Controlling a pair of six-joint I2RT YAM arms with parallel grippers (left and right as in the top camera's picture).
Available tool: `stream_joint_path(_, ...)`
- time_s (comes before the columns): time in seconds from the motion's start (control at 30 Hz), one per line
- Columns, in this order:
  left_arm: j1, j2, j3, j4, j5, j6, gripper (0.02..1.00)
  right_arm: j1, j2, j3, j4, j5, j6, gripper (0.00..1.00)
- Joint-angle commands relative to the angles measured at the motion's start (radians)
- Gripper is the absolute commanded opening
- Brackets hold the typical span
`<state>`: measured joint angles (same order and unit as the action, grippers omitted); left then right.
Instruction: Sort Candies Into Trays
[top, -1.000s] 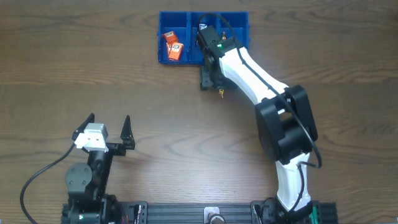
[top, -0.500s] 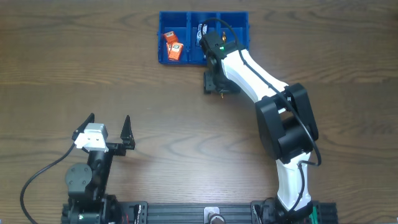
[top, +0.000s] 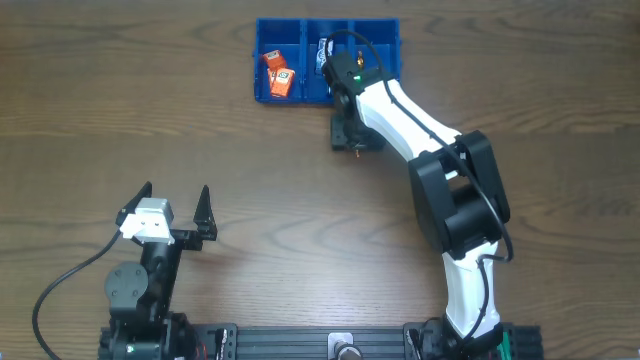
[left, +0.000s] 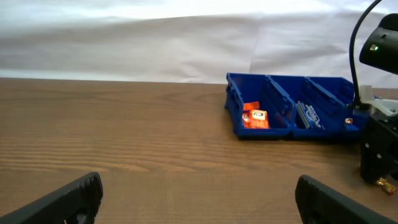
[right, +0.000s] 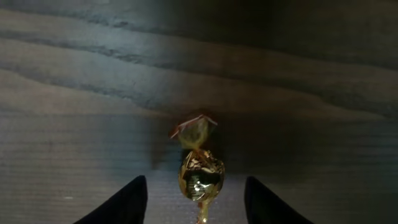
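While orange candies (top: 277, 72) already lie in the left bin of the tray (top: 290, 23) at top centre (paler wrappers (left: 309, 115) in its middle bin), a gold candy (right: 200, 173) waits unsorted, seemingly on the tabletop (top: 120, 100) just below, between the spread, untouching fingers of the right pincer (right: 195, 190). The left pincer (top: 175, 192) gapes empty at lower left. Wood grain all round, with a white backdrop (left: 124, 37) behind.

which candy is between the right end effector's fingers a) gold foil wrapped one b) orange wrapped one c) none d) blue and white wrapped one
a: the right wrist view shows a gold foil-wrapped candy lying on the brown wooden table between the open fingers of the right end effector.
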<state>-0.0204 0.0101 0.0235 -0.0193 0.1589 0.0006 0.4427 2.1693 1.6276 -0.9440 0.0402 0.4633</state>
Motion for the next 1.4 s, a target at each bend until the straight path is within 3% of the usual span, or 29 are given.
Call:
stream_joint_path(0.03,0.005,-0.007,-0.019,-0.040,0.022,0.003,0.996,-0.014,0.038,-0.005,0.016,-0.010,0.004,0.481)
stream_joint_path(0.5,0.005,-0.007,-0.019,-0.040,0.022,0.003,0.993,-0.014,0.044,-0.005,0.045,-0.017,0.005,0.226)
stream_joint_path(0.83,0.005,-0.007,-0.019,-0.040,0.022,0.003,0.996,-0.014,-0.048,-0.003,0.052,-0.015,0.005,0.194)
stream_joint_path(0.97,0.005,-0.007,-0.019,-0.040,0.022,0.003,0.996,-0.014,-0.200,0.002,0.054,0.048,0.002,0.196)
stream_joint_path(1.17,0.005,-0.007,-0.019,-0.040,0.022,0.003,0.996,-0.016,-0.323,0.108,0.088,0.249,-0.020,0.196)
stream_joint_path(1.4,0.005,-0.007,-0.019,-0.040,0.022,0.003,0.996,-0.084,-0.271,0.177,0.263,0.254,-0.072,0.196)
